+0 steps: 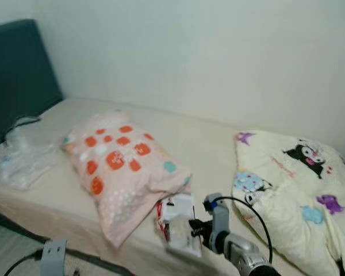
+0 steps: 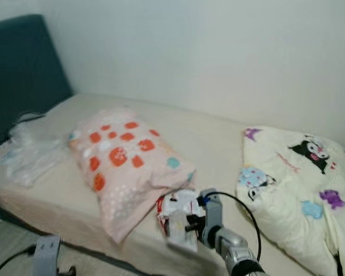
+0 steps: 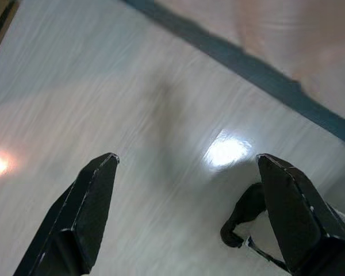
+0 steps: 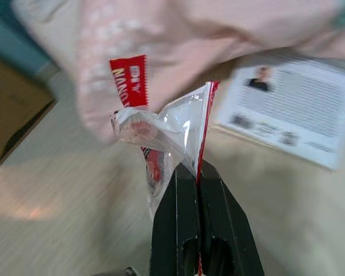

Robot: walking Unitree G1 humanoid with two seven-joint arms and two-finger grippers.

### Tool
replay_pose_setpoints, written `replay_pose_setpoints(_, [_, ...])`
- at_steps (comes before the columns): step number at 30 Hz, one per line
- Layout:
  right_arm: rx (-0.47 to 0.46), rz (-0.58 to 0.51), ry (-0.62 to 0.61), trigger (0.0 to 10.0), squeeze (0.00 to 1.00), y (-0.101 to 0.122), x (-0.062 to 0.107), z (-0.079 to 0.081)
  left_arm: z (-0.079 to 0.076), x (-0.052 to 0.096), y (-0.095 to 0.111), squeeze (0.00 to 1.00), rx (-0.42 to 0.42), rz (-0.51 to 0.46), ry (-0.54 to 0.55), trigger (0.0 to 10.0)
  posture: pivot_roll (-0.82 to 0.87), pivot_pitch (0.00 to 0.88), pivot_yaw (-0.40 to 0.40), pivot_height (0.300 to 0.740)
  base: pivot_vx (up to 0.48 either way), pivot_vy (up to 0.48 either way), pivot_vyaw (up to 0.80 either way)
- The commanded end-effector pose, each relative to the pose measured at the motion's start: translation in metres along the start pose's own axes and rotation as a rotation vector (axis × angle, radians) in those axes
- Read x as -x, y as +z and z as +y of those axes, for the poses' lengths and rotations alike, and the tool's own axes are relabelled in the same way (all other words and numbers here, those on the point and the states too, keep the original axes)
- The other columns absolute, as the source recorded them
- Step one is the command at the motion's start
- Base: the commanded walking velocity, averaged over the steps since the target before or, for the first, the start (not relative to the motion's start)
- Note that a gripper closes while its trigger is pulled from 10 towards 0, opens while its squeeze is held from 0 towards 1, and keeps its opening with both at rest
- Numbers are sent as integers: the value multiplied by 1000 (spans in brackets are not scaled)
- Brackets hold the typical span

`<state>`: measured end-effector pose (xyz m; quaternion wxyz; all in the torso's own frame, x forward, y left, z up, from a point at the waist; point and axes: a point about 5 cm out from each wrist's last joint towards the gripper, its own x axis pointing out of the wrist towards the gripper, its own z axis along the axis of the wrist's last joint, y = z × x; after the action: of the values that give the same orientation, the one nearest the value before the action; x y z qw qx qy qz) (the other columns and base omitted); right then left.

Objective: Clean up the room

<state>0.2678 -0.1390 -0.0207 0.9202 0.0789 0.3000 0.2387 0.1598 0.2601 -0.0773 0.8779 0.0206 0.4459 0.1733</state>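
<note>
A crumpled clear wrapper with red print hangs pinched in my right gripper, whose black fingers are shut on its edge. In the eye views this wrapper is held just above the bed's near edge, beside the pink pillow with orange spots. A white printed book lies on the bed beside the wrapper. My left gripper hangs low over the pale floor, open and holding nothing.
A cream cartoon-print blanket covers the bed's right side. A clear plastic bag lies at the left, near the dark teal headboard. The beige mattress stands against a white wall. A brown cardboard box sits on the floor.
</note>
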Motion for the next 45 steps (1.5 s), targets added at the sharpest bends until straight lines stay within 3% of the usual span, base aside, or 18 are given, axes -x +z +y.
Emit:
replay_pose_setpoints(1, [4,26,-45,10000,0,-6,3,-6,-4,1,-4,0,-13,20,-12,10000,58,0,-46,688,0,0,625])
replay_pose_setpoints(17, [-29,62,-80,10000,0,-20,5,-5,-9,1,-6,0,-16,22,-43,10000,63,0,-46,688,0,0,628])
replay_pose_setpoints(27, [-9,76,-69,10000,0,-21,1,1,-6,1,-4,0,95,23,-30,10000,70,0,-44,688,230,0,625])
replay_pose_setpoints(45, [-10,80,-64,10000,0,-24,4,-1,-9,1,-8,0,64,32,-41,10000,63,0,-42,688,-91,57,626])
